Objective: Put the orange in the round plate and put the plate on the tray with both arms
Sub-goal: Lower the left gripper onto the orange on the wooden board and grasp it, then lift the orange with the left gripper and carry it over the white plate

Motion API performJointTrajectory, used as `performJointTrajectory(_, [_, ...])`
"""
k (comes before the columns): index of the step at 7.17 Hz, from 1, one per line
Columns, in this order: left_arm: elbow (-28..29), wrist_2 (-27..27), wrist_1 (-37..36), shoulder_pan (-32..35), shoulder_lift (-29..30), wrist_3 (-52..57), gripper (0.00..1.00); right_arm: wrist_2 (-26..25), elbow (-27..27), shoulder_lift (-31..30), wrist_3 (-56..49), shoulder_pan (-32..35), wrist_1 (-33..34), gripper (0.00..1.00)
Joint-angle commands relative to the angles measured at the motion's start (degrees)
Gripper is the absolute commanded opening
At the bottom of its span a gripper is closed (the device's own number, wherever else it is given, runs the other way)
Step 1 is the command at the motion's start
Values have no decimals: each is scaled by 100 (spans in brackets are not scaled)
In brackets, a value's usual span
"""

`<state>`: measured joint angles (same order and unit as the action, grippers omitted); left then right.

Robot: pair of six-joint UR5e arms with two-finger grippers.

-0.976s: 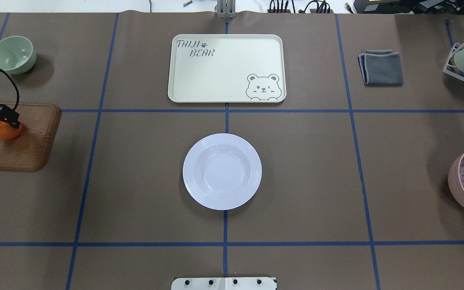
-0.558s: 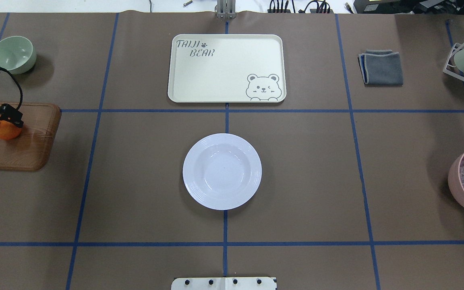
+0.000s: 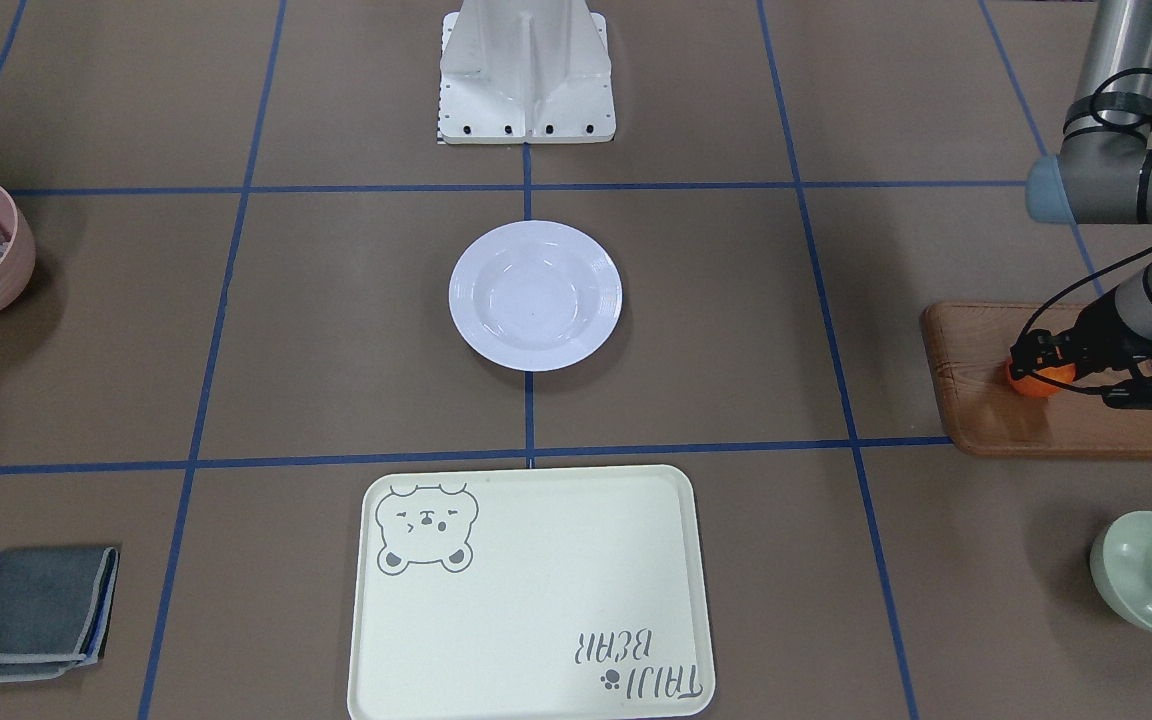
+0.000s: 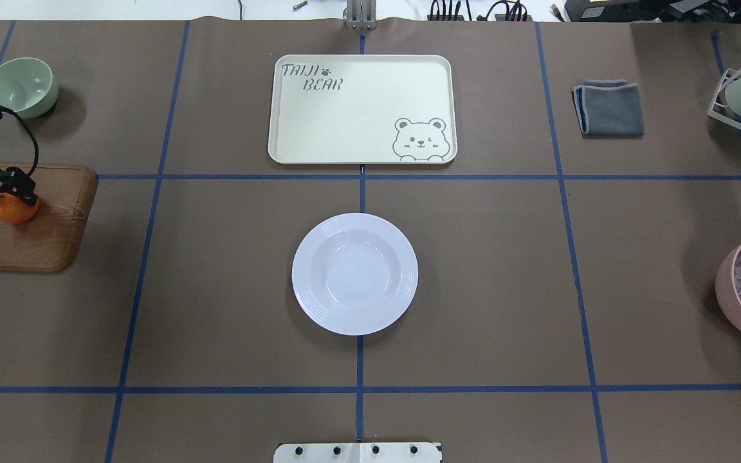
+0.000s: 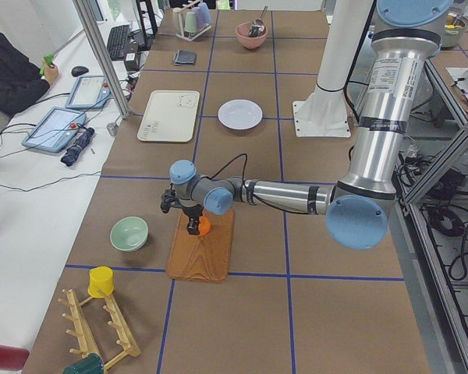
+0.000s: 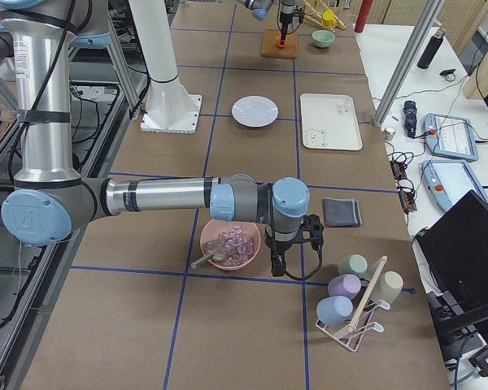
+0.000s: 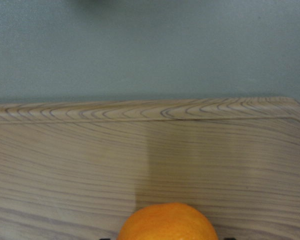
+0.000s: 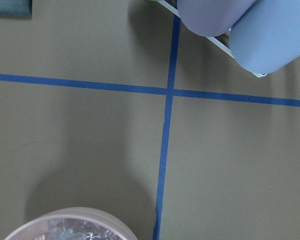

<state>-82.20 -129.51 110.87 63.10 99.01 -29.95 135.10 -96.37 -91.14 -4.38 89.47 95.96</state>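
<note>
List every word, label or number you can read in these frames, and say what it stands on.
"TAIJI BEAR": grey lettering on the tray, with a small paw mark after "TAIJI".
Label on the left arm, on its upright silver segment: too small to read.
Nothing else is legible.

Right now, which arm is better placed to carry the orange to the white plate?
Left. The left gripper sits over the orange on the wooden board, a finger on either side. The right gripper hangs beside the pink bowl, beyond the plate.
</note>
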Motion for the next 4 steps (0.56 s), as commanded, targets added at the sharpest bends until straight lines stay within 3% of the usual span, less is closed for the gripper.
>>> performJointTrajectory(1, [-400,-276,-431,44,56,-2,21,156,-4,0,218,0,-7,100])
performJointTrajectory(2, [-585,-259,-1357,62,561,-2,15,165,-30,0,227,0,-7,100])
performJointTrajectory(3, [-708,-207,-2098,71,1080,-2,2,252,-65,0,227,0,10,100])
performJointTrajectory(4, [-779,-258,-2253,45,1415,-63,0,558,-31,0,210,0,-7,100])
